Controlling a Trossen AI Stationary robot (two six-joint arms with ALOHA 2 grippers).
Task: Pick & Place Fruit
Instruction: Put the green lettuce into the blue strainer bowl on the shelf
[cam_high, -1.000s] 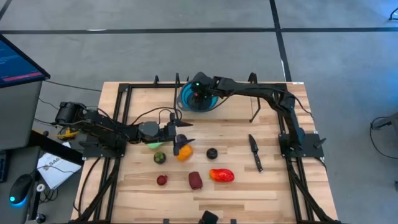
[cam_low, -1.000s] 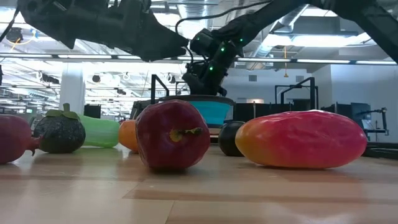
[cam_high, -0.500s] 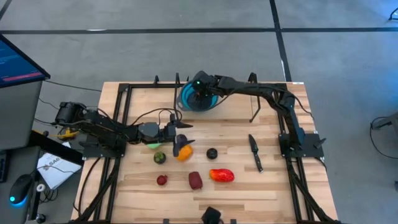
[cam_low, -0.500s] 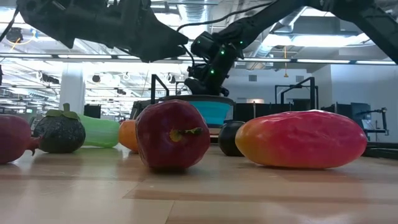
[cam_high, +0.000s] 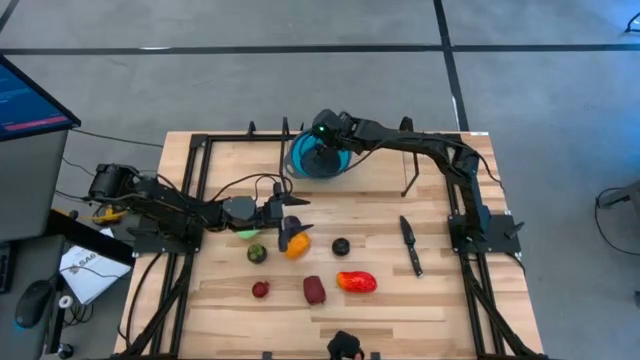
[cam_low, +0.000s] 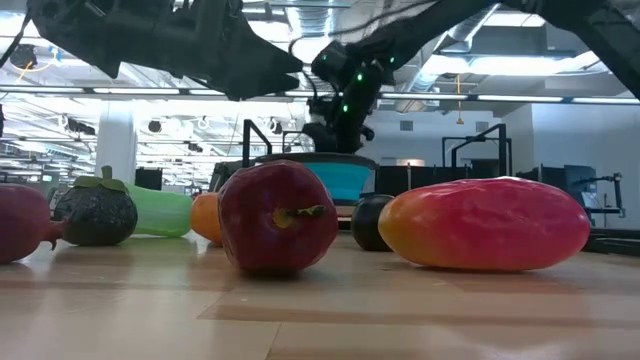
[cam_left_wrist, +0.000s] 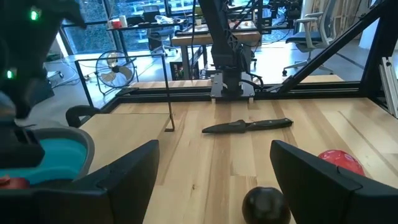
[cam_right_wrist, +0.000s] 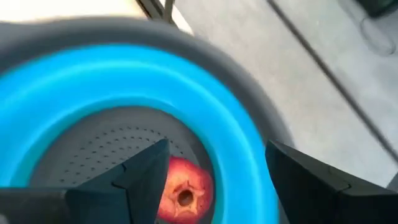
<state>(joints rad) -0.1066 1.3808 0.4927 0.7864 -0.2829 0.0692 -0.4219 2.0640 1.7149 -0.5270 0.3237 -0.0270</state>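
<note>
While the right gripper (cam_right_wrist: 205, 174) hangs over the blue bowl (cam_high: 318, 160), fingers parted around nothing and a red fruit (cam_right_wrist: 183, 190) lying inside, it should lift straight clear; the left gripper (cam_left_wrist: 211, 180) gapes empty over the desk (cam_high: 400, 290).

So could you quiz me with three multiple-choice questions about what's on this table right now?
1. Where is the right gripper?
A. over the blue bowl
B. by the knife
C. off the table

2. What colour is the fruit in the bowl?
A. green
B. red
C. purple

3. How is the left gripper?
A. shut on a knife
B. open
C. out of sight

Answers: 1 A, the high view shows it above the bowl. 2 B, the right wrist view shows red. 3 B, its fingers stand apart, empty.
</note>
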